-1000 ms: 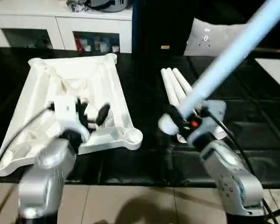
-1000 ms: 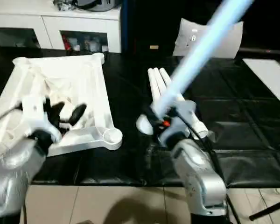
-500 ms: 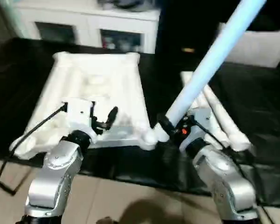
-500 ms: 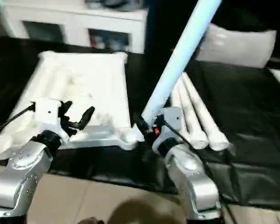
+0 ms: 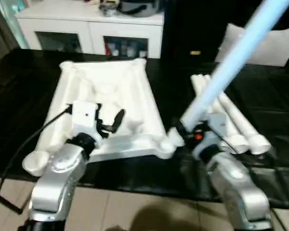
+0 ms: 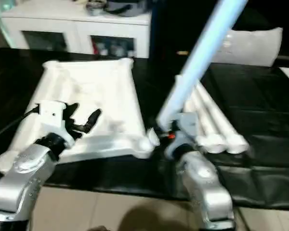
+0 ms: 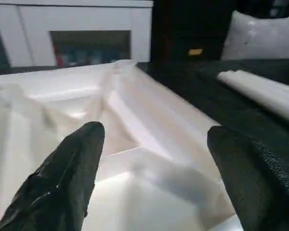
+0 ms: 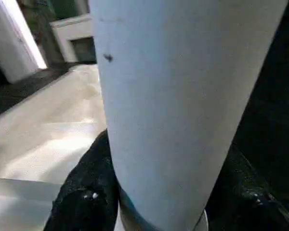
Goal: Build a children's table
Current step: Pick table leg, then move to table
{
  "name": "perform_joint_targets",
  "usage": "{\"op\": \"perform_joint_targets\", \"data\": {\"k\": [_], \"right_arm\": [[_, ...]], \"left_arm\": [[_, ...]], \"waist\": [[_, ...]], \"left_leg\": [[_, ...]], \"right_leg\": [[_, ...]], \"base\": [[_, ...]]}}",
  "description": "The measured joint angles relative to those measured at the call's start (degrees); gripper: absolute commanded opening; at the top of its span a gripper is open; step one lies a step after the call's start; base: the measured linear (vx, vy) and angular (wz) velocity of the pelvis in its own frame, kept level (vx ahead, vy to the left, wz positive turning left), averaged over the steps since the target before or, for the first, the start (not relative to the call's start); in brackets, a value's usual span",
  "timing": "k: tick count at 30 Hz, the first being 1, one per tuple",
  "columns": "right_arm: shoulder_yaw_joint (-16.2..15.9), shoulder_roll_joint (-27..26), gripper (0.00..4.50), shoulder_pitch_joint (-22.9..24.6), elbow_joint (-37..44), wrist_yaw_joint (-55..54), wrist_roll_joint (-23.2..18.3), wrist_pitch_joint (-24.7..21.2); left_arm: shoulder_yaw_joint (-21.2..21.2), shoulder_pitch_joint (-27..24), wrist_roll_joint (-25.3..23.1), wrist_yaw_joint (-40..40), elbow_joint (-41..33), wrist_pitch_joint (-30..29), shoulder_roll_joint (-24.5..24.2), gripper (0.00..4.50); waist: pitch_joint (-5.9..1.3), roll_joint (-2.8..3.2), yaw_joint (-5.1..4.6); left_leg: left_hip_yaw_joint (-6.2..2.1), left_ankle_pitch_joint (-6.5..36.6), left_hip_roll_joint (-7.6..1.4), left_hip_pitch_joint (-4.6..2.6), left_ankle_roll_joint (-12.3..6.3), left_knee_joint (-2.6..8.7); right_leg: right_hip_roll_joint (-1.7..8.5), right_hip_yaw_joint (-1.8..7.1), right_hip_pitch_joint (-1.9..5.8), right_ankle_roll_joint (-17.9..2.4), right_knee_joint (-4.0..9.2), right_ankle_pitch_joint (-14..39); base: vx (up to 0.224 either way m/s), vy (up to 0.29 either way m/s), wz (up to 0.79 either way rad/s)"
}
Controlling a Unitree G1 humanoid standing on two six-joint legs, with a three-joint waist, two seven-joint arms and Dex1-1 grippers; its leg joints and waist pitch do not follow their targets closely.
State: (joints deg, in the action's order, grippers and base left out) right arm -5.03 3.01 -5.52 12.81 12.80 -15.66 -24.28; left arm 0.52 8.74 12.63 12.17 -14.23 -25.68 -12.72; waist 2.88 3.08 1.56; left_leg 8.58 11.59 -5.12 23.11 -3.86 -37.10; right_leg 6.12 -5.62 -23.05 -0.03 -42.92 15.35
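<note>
A: Where does the table top [image 5: 106, 103] sit on the surface [image 5: 274, 163]?

B: Underside up, toward nine o'clock of the surface's middle. Its near corner socket [image 5: 166, 145] points to about five o'clock of the top.

A: And the spare legs [image 5: 233, 120]?

B: Three lie side by side at three o'clock of the top, apart from it, running from near to far.

A: The hands?

B: The left hand [image 5: 107, 124] hangs over the top's near edge, at six o'clock of its middle. The right hand [image 5: 187, 131] sits between the socket and the spare legs, holding the fourth leg [image 5: 231, 67], which slants up toward one o'clock; its lower end is just beside the socket.

A: Behind all that?

B: A cabinet [image 5: 94, 29] at twelve o'clock of the top, a cushion [image 5: 272, 45] at twelve o'clock of the legs.
</note>
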Motion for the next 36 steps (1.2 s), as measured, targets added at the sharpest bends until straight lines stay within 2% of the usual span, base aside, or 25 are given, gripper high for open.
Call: {"op": "perform_joint_targets", "data": {"k": [1,2,3,4,5,6,7,8,9,10,11,12,13,14,15,16,17,19,20,22,23,27,29,32,36], "right_arm": [[-0.03,0.13,1.91,-0.04,0.0,-0.05,0.07,0.0],[0.02,0.32,1.91,-0.06,0.01,-0.07,0.14,0.0],[0.12,0.57,1.91,-0.17,-0.02,-0.08,0.24,-0.02],[0.48,0.96,1.91,0.32,-0.16,-0.15,0.38,-0.11],[0.79,1.23,1.91,0.3,-0.21,-0.17,0.5,-0.16],[1.13,1.17,1.91,0.1,-0.21,-0.2,0.54,-0.15],[1.24,0.85,1.91,-0.41,-0.08,-0.19,0.54,-0.01],[1.25,0.45,1.91,-0.51,-0.15,-0.25,0.55,-0.08],[0.93,-0.17,1.91,-0.42,-0.28,-0.31,0.52,-0.1],[0.15,-0.27,1.91,-0.29,-0.31,-0.27,0.51,-0.1],[0.04,-0.26,1.91,-0.35,-0.28,-0.2,0.51,-0.06],[0.07,-0.17,1.91,-0.61,-0.26,-0.21,0.51,0.0],[0.07,-0.14,1.91,-0.91,-0.26,-0.21,0.51,0.02],[0.06,-0.12,1.91,-0.89,-0.25,-0.18,0.49,0.03],[0.19,0.26,1.91,-0.84,-0.26,-0.15,0.5,0.05],[0.34,0.6,1.91,-0.48,-0.6,-0.17,0.5,-0.04],[0.53,0.94,1.91,-0.19,-0.62,-0.12,0.5,-0.09],[1.61,1.7,1.91,-0.11,-0.64,-0.07,0.51,-0.14],[1.95,1.85,1.91,-0.14,-0.62,0.0,0.52,-0.16],[2.03,2.18,1.91,-0.26,-0.63,0.25,0.57,-0.32],[1.82,2.4,1.91,-0.29,-0.62,0.44,0.56,-0.48],[1.65,3.02,1.91,-0.9,-0.61,1.42,0.23,-1.75],[1.87,3.25,1.91,-0.91,-0.61,1.49,-0.09,-2.34],[1.92,3.22,1.91,-0.91,-0.61,1.56,-0.25,-2.77],[1.9,3.13,1.91,-0.97,-0.61,1.59,-0.24,-3.1]], "left_arm": [[0.16,0.16,-0.03,0.03,-0.11,0.02,-0.03,3.89],[0.13,0.21,-0.06,0.03,-0.12,0.01,-0.06,3.89],[-0.14,0.27,-0.39,-0.07,0.03,-0.04,0.24,3.89],[-1.1,0.3,-0.75,-0.13,0.06,-0.26,0.36,3.89],[-1.62,0.53,-1.19,-0.17,-0.17,-0.35,0.4,3.89],[-1.63,0.37,-1.37,-0.21,-0.2,-0.43,0.16,3.89],[-1.41,0.51,-1.67,-0.5,-0.24,-0.49,-0.3,3.89],[-1.17,0.62,-1.78,-0.6,-0.22,-0.62,-0.76,3.89],[-0.83,0.61,-1.77,-0.69,-0.18,-0.84,-0.84,3.89],[-0.67,0.6,-1.75,-0.72,-0.19,-0.94,-0.75,3.89],[-0.83,0.6,-1.74,-0.51,-0.36,-0.93,-0.75,3.89],[-0.89,0.59,-1.73,-0.42,-0.54,-0.92,-0.85,3.89],[-0.82,0.51,-1.73,-0.38,-0.55,-0.98,-1.08,3.89],[-0.64,0.44,-1.71,-0.5,-0.55,-1.36,-1.16,3.89],[-0.41,0.38,-1.62,-0.63,-0.52,-1.93,-0.6,3.89],[-0.43,0.12,-1.34,-0.7,-0.52,-2.89,-0.1,3.89],[-0.38,0.13,-0.89,-0.7,-0.53,-3.2,0.31,3.89],[-0.1,0.15,0.29,-0.71,-0.93,-3.59,1.09,3.89],[0.21,0.15,0.63,-0.77,-1.15,-3.96,1.27,3.89],[0.72,-0.09,0.57,-1.18,-1.3,-4.09,0.97,3.89],[0.76,-0.42,0.33,-1.18,-1.3,-3.96,0.59,3.89],[0.71,-1.77,-0.55,-1.29,-1.62,-3.46,0.48,3.89],[0.75,-1.77,-0.53,-1.23,-2.6,-3.38,0.5,3.89],[0.59,-1.99,-0.54,-0.74,-3.23,-2.75,0.04,3.89],[0.25,-2.57,-0.52,-0.53,-3.51,-2.77,0.1,3.89]], "waist": [[-0.03,-0.45,0.05],[-0.08,-1.19,0.1],[-0.07,-1.98,0.16],[-0.01,-2.01,0.21],[-0.01,-1.67,0.53],[0.18,-1.25,0.31],[0.08,0.69,-1.41],[0.63,1.88,-2.56],[0.54,1.8,-3.22],[0.58,2.14,-3.9],[0.27,1.72,-4.08],[0.03,1.34,-4.05],[-0.27,0.71,-3.93],[-0.53,0.01,-3.67],[-0.72,-0.65,-3.05],[-0.62,-0.75,-2.47],[-0.59,-0.92,-2.18],[-0.57,-0.96,-1.18],[-0.56,-0.96,-0.78],[-0.47,-1.1,0.13],[-0.39,-1.26,0.22],[-0.2,-1.79,0.54],[-0.27,-2.25,0.64],[-0.23,-2.8,0.48],[-0.15,-2.93,0.4]], "left_leg": [[0.84,-0.37,0.74,0.0,-0.59,0.49],[1.81,-0.7,1.76,0.02,-1.06,0.89],[2.7,-0.78,2.7,0.2,-0.91,1.16],[2.87,-0.93,2.98,0.36,-0.52,0.37],[-0.77,0.51,3.19,1.64,1.58,-4.82],[-4.39,1.46,2.41,1.7,3.81,-7.9],[-6.05,5.06,0.53,0.47,5.8,-6.32],[-6.71,4.91,-0.39,0.82,5.75,-6.37],[-6.95,4.95,-0.68,0.84,5.65,-5.96],[-7.62,4.63,-0.88,0.82,5.85,-5.26],[-7.8,4.07,-0.87,0.82,5.78,-4.54],[-7.82,3.14,-0.82,0.89,5.33,-3.84],[-7.79,2.4,-0.49,1.14,5.33,-3.14],[-7.68,2.08,0.25,1.39,5.79,-2.72],[-7.55,1.77,0.31,1.43,6.33,-2.01],[-6.93,1.56,0.29,1.16,6.69,-0.39],[-5.98,1.47,0.1,0.87,6.81,0.75],[-4.02,-0.16,-1.31,0.7,6.21,2.41],[-3.33,-1.21,-2.09,0.31,6.26,2.87],[-2.33,-2.23,-3.56,0.2,6.42,2.95],[-2.0,-2.27,-3.86,0.09,6.5,2.95],[-1.49,-2.31,-3.93,0.05,6.58,2.96],[-1.26,-2.35,-3.96,0.05,6.56,2.95],[-0.74,-2.38,-3.98,-0.02,6.47,2.93],[-0.3,-2.08,-4.22,-0.29,6.06,3.12]], "right_leg": [[-1.34,-0.46,-0.33,1.01,-0.76,0.58],[-2.1,-0.53,0.02,1.2,0.4,0.75],[-2.53,1.15,0.35,-0.65,1.27,1.11],[-1.66,1.44,0.12,-0.48,1.86,0.53],[-1.67,1.56,0.04,-0.37,2.09,0.12],[-1.46,0.8,0.18,-0.31,2.2,-0.22],[-0.82,-2.25,0.75,-0.06,2.85,-0.49],[-1.66,-2.83,1.42,-0.06,3.88,-0.5],[-2.89,-1.39,1.04,0.05,2.3,0.38],[-3.78,-0.54,0.88,0.14,0.06,0.67],[-3.98,0.15,1.4,0.14,-0.38,0.69],[-3.84,0.5,2.12,0.12,-0.02,0.7],[-3.4,1.23,3.12,-0.01,1.69,0.63],[-2.7,2.07,4.23,1.19,4.47,1.45],[-2.53,2.24,4.14,1.9,4.6,0.98],[-2.19,2.19,3.8,1.77,5.17,0.59],[-1.82,2.18,3.54,1.54,5.3,0.38],[-1.88,1.96,3.03,0.96,5.33,0.01],[-2.09,1.73,3.0,0.77,5.36,-0.05],[-2.88,1.7,3.03,0.44,5.45,-0.2],[-2.94,1.71,3.04,0.39,5.47,-0.23],[-2.85,1.97,3.04,0.42,5.69,-0.25],[-2.81,2.09,3.09,0.49,5.92,-0.33],[-2.74,2.47,3.05,0.42,6.01,-0.56],[-2.85,2.53,3.52,0.93,6.82,-0.26]], "base": [[-0.037,0.165,-0.02],[-0.076,0.127,-0.13],[-0.097,0.095,-0.09],[-0.097,0.095,-0.09],[-0.106,0.116,-0.12],[-0.078,0.149,-0.41],[-0.078,0.149,-0.41],[-0.073,0.165,-0.25],[-0.084,0.14,0.0],[-0.084,0.14,0.0],[-0.069,0.063,-0.06],[-0.074,0.004,-0.05],[-0.074,0.004,-0.05],[-0.083,-0.059,-0.11],[-0.097,-0.114,-0.16],[-0.097,-0.114,-0.16],[-0.095,-0.13,-0.05],[-0.074,-0.119,0.06],[-0.057,-0.097,0.04],[-0.042,-0.064,0.01],[0.0,0.0,0.0],[0.0,0.0,0.0],[0.0,0.0,0.0],[0.0,0.0,0.0],[0.014,0.003,0.0]]}}
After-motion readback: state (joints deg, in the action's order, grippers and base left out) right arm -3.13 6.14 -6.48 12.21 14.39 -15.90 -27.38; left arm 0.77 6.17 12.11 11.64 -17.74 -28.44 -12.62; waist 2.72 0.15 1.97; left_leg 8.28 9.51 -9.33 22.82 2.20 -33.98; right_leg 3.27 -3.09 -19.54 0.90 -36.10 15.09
